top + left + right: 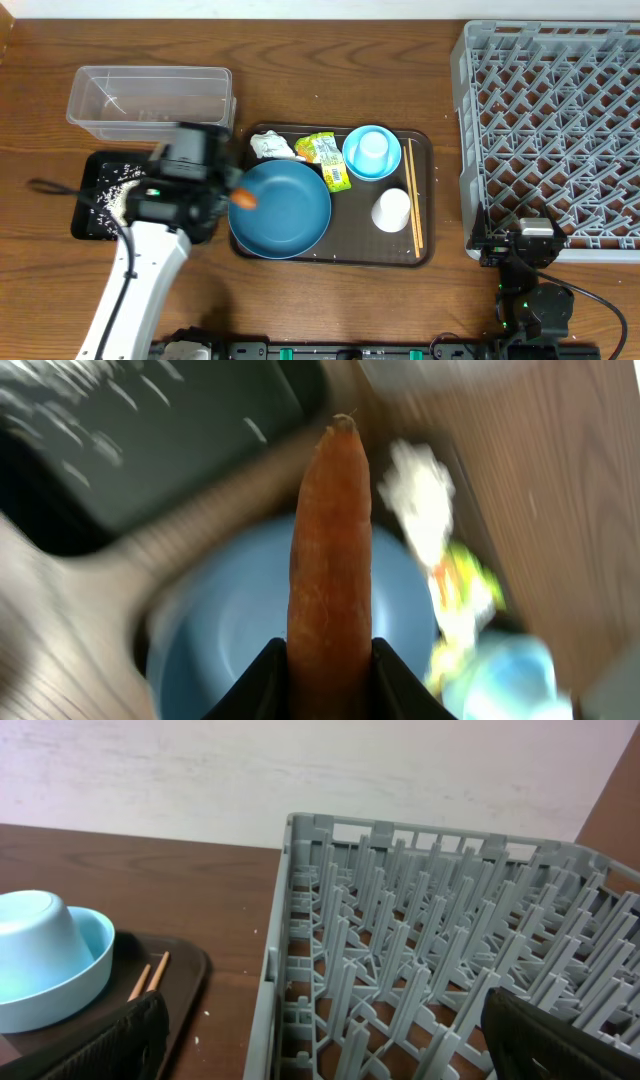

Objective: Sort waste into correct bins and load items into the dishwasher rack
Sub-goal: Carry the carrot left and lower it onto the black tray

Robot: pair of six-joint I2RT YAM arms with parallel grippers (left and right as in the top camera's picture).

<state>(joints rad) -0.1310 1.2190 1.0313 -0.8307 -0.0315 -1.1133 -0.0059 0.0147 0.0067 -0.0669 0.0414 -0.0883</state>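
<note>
Left wrist cam: left gripper point(328, 652) is clamped on the fat end of the carrot point(330, 530) at the bottom of frame. The carrot's long axis runs straight up the pic, tip pointing away from the jaws. It's pretty blurry tho. Overhead cam puts the carrot right at the left rim of the dark-blue plate point(290, 215), mid-frame. Key thing imo: the black tray point(88, 226) w/ the rice point(112, 192) in it sits directly left of the carrot in the overhead shot, near but not under it, and the arm's own body covers the tray's right side. Clear tub point(150, 72) is up-left, a bit further off. So I'd guess the next move is a short sideways carry toward frame left, then let go over the tray, prob tip first. Left arm is obv the nearer one. Right gripper point(330, 1035) sits spread wide w/ nothing in it at lower right by the rack point(420, 950), well apart from all this.
</note>
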